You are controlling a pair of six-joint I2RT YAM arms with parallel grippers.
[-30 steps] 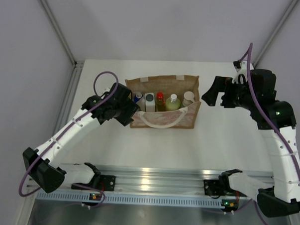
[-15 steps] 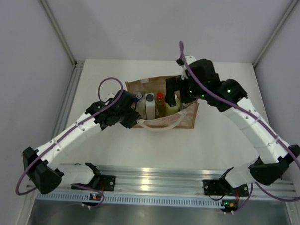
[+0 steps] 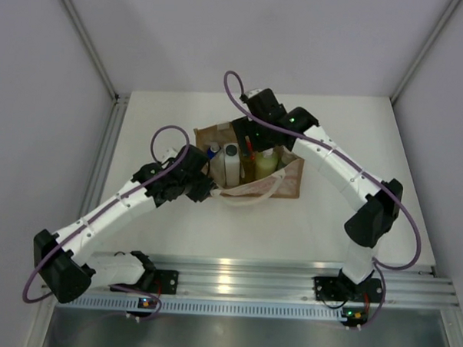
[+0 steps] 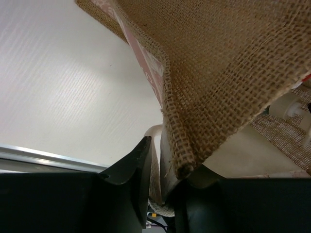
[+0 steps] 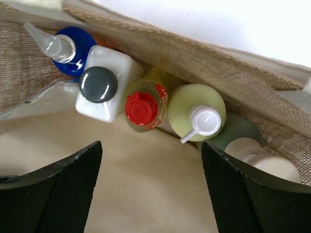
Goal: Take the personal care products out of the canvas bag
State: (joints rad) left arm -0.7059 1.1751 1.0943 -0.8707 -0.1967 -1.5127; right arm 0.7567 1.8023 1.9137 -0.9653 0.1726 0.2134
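Where the top view looks down, the left tool point(image 3: 202, 189) pinches a corner of the canvas bag point(image 3: 285, 185), which stretches beyond it on the desk point(image 3: 329, 224). Left wrist: burlap clamped tight between its fingers. Right wrist: the right tool point(image 5: 151, 144) gapes empty, with the personal care products point(image 5: 141, 108) just ahead, inside the bag.

The canvas bag point(image 3: 281, 183) sits mid-frame, bottles point(image 3: 231, 163) upright inside. The left gripper point(image 3: 205, 189) meets its lower-left corner; the right gripper point(image 3: 246, 145) hangs over its opening.
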